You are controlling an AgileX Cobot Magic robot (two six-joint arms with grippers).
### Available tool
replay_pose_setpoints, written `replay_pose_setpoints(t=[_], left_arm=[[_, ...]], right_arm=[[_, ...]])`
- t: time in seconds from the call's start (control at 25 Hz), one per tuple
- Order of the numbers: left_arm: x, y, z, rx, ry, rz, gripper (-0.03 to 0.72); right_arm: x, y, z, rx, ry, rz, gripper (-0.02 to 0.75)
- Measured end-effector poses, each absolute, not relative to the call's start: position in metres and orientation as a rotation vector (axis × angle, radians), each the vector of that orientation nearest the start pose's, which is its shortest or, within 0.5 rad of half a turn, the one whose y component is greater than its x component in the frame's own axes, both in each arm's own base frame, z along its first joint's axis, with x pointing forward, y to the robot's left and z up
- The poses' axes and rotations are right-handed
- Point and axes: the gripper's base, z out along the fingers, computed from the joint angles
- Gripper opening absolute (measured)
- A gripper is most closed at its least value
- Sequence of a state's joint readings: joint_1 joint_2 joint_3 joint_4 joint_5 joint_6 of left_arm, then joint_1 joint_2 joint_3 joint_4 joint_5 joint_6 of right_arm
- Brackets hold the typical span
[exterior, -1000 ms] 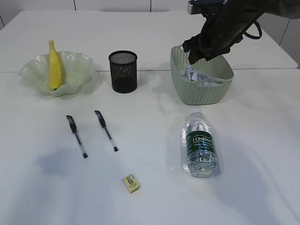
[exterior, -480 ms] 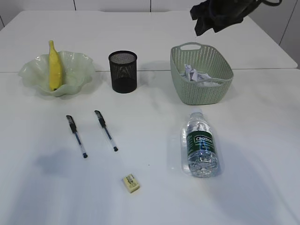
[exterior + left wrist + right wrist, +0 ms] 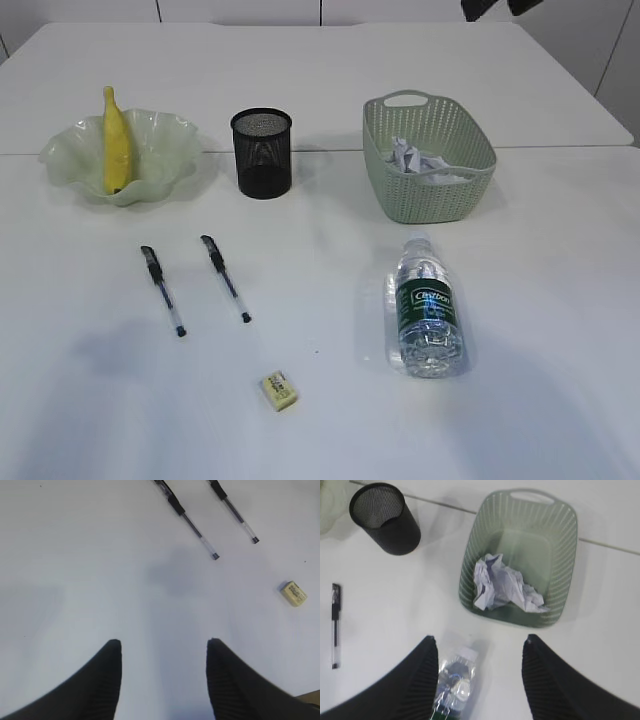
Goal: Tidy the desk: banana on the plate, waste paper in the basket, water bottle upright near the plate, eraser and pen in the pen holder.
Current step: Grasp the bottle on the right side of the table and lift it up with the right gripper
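As far as the desk shows, two of the four duties are discharged and two remain. Nearest the camera, the eraser (image 3: 280, 390) lies loose on the table, apart from everything. Just beyond it to the right, the bottle (image 3: 426, 308) rests on its side, cap toward the basket, not yet stood up and well away from the plate. To the left, two pens (image 3: 163, 290) lie roughly parallel on the bare surface, neither collected. Farther back, the holder (image 3: 262, 152) stands upright and appears empty (its mesh shows nothing inside). Beside it to the right, the basket (image 3: 476, 175) contains the crumpled paper (image 3: 502, 585); that item is judged complete. At far left the banana (image 3: 115, 140) lies in the plate (image 3: 170, 165), likewise complete. The left gripper (image 3: 162, 647) hangs above bare table with fingers spread and nothing between them; the right gripper (image 3: 480, 645) is likewise spread and empty, high over the basket and bottle. Outstanding: bottle, eraser, pens.
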State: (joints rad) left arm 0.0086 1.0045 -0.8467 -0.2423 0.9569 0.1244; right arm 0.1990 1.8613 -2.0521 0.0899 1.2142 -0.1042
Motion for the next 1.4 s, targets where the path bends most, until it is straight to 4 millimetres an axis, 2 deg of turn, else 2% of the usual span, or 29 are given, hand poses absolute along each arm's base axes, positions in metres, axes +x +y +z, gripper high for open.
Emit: replay_pose_setpoints(t=[0.12, 0.2, 0.44, 0.64, 0.76, 0.88, 1.04, 1.28, 1.4], left_arm=[[0.18, -0.017, 0.31, 0.039, 2.576, -0.263, 0.386], [0.179, -0.017, 0.31, 0.041, 2.586, -0.265, 0.386], [0.178, -0.017, 0.309, 0.043, 2.598, -0.268, 0.385], [0.177, -0.017, 0.309, 0.045, 2.611, -0.271, 0.382], [0.177, -0.017, 0.309, 0.044, 2.61, -0.274, 0.382], [0.177, -0.018, 0.309, 0.04, 2.609, -0.286, 0.382], [0.178, -0.018, 0.31, 0.034, 2.593, -0.291, 0.381], [0.178, -0.018, 0.31, 0.034, 2.593, -0.291, 0.381], [0.178, -0.018, 0.31, 0.033, 2.59, -0.293, 0.381]], right_arm=[[0.378, 0.084, 0.402, -0.379, 2.518, 0.159, 0.4], [0.365, 0.083, 0.395, -0.381, 2.559, 0.18, 0.4], [0.33, 0.083, 0.345, -0.327, 2.742, 0.293, 0.401], [0.316, 0.083, 0.307, -0.163, 2.854, 0.344, 0.392], [0.316, 0.089, 0.297, -0.148, 2.874, 0.351, 0.386], [0.321, 0.103, 0.288, -0.119, 2.867, 0.37, 0.385], [0.332, 0.122, 0.266, -0.066, 2.886, 0.385, 0.385], [0.348, 0.128, 0.222, -0.025, 2.985, 0.347, 0.385], [0.354, 0.13, 0.209, -0.004, 3.0, 0.335, 0.385]])
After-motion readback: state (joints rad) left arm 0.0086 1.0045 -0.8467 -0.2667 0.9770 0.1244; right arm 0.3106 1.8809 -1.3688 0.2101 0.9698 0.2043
